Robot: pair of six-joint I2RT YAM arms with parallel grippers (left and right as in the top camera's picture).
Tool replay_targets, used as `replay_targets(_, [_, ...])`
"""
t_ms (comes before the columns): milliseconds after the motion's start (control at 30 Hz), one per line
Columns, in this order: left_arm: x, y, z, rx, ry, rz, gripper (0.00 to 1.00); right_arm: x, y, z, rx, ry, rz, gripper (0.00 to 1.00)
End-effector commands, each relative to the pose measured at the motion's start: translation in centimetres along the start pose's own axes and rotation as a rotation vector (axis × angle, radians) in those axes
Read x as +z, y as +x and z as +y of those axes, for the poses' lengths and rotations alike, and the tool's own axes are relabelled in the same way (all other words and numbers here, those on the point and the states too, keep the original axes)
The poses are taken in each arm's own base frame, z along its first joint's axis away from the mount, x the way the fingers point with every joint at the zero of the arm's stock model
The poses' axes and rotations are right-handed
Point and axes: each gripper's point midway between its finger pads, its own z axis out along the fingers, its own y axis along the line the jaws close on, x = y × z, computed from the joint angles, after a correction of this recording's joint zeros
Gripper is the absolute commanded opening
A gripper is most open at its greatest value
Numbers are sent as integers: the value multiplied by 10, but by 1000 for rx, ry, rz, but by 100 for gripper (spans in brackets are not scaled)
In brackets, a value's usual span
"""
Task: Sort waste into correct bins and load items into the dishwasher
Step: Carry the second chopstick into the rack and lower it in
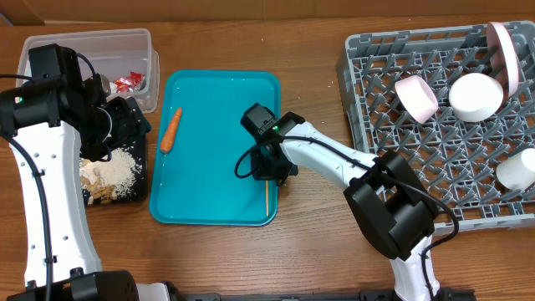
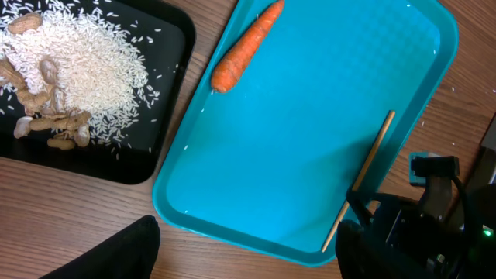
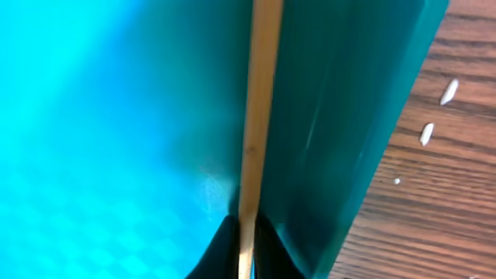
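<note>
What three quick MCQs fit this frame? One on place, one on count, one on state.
1. Where does the carrot lie?
A. in the clear tub
B. on the teal tray
C. in the dish rack

2. How many chopsticks show on the teal tray?
A. one
B. two
C. three

3. What is the right gripper doing?
A. open above the carrot
B. open over the dish rack
C. shut on the chopstick

Key:
1 B, the carrot rests on the tray's left part.
2 A, only one stick lies there, along the right rim.
3 C, the right wrist view shows the fingers pinching the stick from both sides.
</note>
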Motion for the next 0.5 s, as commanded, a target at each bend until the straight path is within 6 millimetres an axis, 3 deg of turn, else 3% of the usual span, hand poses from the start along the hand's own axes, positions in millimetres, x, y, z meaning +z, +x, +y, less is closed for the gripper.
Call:
replay_targets(0, [2,1,-1,25,-2,8,75,10,3,-8,13,36,29,4])
replay_targets(167, [2,1,-1,25,-1,8,75,-19,-7,-11,-45,33,-3,4])
replay_targets(333, [2,1,-1,25,-2,7,75,-85,-27,-28,-83,64,-135,4])
replay_targets(400, [2,1,-1,25,-2,7,75,-118,-33,-42,-104,64,-195,4])
replay_targets(433, [2,1,-1,25,-2,7,75,-126,-34,-47,-110,67,-207,4])
replay_targets(467, [2,1,-1,25,-2,7,75,-143,-36,-63,-112,86,-234,4])
